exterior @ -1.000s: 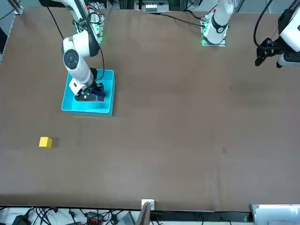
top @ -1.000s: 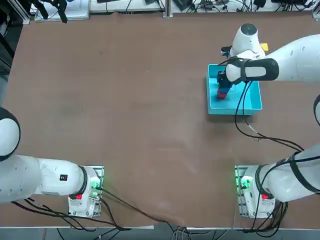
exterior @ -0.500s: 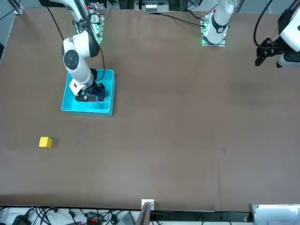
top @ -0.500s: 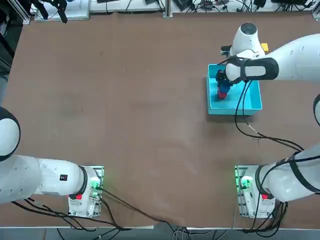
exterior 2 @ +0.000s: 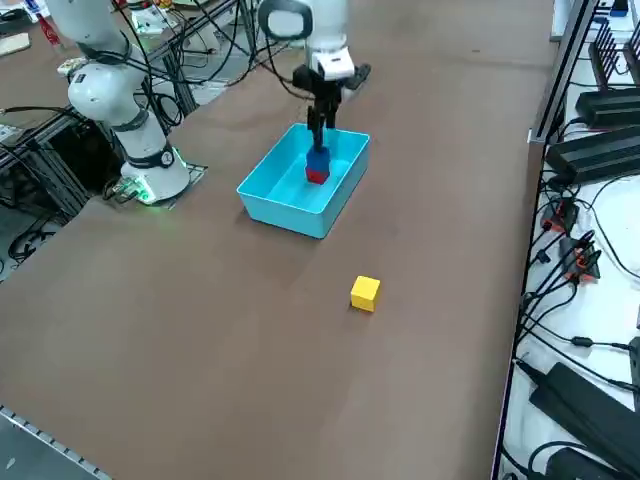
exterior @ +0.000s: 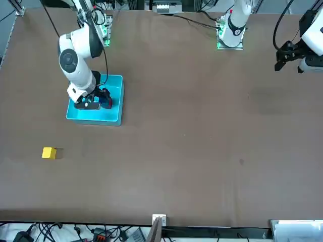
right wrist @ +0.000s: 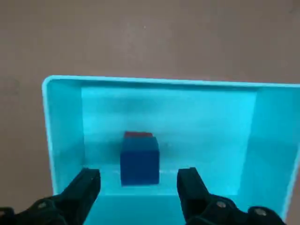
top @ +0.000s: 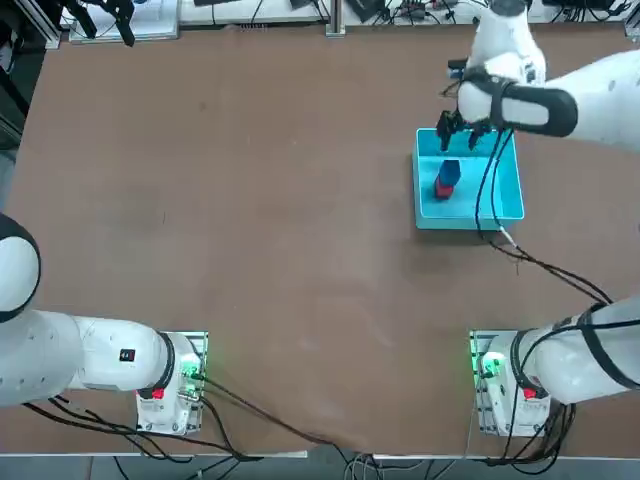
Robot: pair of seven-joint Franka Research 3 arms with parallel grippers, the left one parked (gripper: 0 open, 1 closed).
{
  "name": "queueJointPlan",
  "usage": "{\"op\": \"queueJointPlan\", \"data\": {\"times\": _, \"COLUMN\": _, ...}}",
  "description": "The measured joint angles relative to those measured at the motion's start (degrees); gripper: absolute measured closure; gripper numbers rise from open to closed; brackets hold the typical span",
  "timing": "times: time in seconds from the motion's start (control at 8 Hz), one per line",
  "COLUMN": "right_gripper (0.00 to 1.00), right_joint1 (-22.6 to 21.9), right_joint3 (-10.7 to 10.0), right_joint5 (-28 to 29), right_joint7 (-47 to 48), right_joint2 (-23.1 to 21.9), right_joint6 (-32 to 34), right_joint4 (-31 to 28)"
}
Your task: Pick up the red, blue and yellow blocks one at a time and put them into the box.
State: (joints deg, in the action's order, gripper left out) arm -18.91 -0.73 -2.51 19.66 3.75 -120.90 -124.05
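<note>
my right gripper (right wrist: 138,180) is now fully open and holds nothing. a second ago it was down inside the box (top: 505,200), fingers around the blue block (top: 449,170); since then it has let go and lifted clear, and it now hangs above the box's far wall, the wall away from my bases. in the wrist view both fingers (right wrist: 84,187) stand wide apart with the blue block free between and beyond them.

blue block sits inside the box, in the half nearer the middle of the table. in the right side view it appears to rest on top of the red block (exterior 2: 317,176), though in the top view the two look more side by side, so i can't fully tell whether it's stacked or leaning. the red block has not moved from where it was a second ago.

box is on the table's far right part as seen from my bases, same spot as before. yellow block (exterior: 49,153) is still outside, alone on the bare table (exterior: 202,151), well apart from the box, toward the far edge and right corner. unchanged since the earlier frames.
</note>
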Motion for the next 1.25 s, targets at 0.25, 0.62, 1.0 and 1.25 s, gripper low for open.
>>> {"op": "queueJointPlan", "data": {"times": 0.25, "right_gripper": 0.00, "right_joint1": 2.0, "right_joint3": -0.7, "right_joint5": -0.1, "right_joint7": -4.2, "right_joint2": -0.4, "right_joint6": 3.4, "right_joint4": 4.6}}
{"op": "queueJointPlan", "data": {"times": 0.62, "right_gripper": 0.00, "right_joint1": 12.7, "right_joint3": -1.5, "right_joint5": -0.2, "right_joint7": -18.1, "right_joint2": 4.6, "right_joint6": 2.7, "right_joint4": 10.8}}
{"op": "queueJointPlan", "data": {"times": 1.0, "right_gripper": 0.00, "right_joint1": 18.8, "right_joint3": -1.6, "right_joint5": -0.2, "right_joint7": -22.8, "right_joint2": 14.3, "right_joint6": -1.9, "right_joint4": 19.4}}
{"op": "queueJointPlan", "data": {"times": 1.25, "right_gripper": 0.00, "right_joint1": 22.1, "right_joint3": -1.6, "right_joint5": -0.2, "right_joint7": -25.5, "right_joint2": 21.9, "right_joint6": -4.1, "right_joint4": 25.8}}
